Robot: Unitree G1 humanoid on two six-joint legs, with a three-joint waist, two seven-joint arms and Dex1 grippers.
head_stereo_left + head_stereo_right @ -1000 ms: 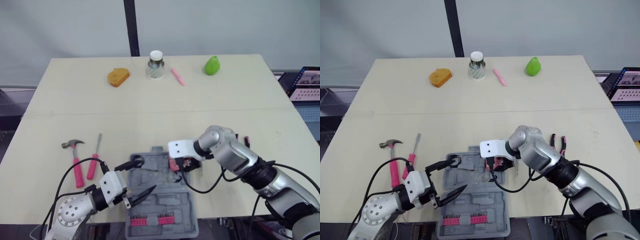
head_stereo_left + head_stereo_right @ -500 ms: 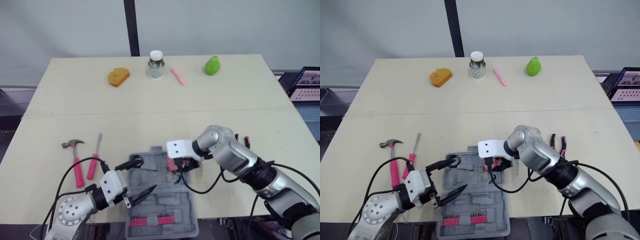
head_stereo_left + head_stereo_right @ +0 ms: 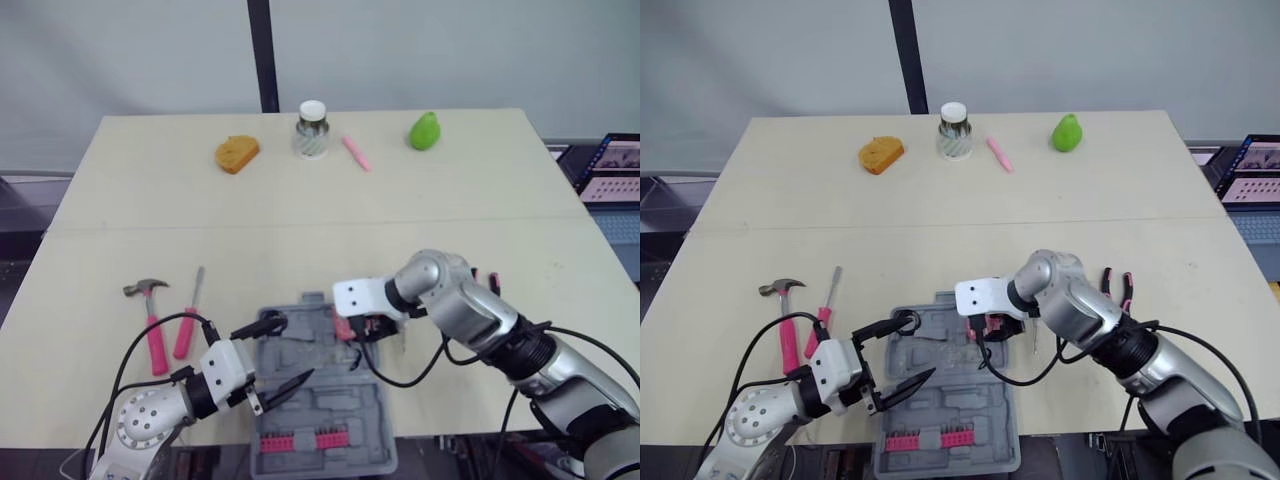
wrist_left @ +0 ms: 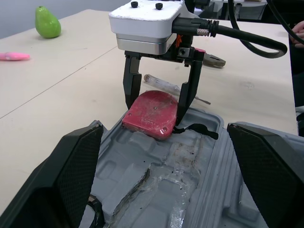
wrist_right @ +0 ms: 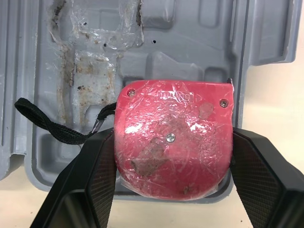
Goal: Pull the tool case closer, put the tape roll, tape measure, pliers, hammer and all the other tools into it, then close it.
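Table (image 3: 300, 220), near edge: right gripper (image 4: 154, 108) clamps tape measure (image 5: 173, 142) at case's (image 3: 340, 395) 1 o'clock corner.
Case middle lies 7 o'clock of it; left gripper (image 3: 296, 348) spread, at case's 9 o'clock side.

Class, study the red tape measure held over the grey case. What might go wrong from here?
1. The tape measure in the right tool sits tilted over the tray of the case, so releasing it may let it tip over in the case.
2. Its black strap trails loose beside it and might snag when the tool pulls away.
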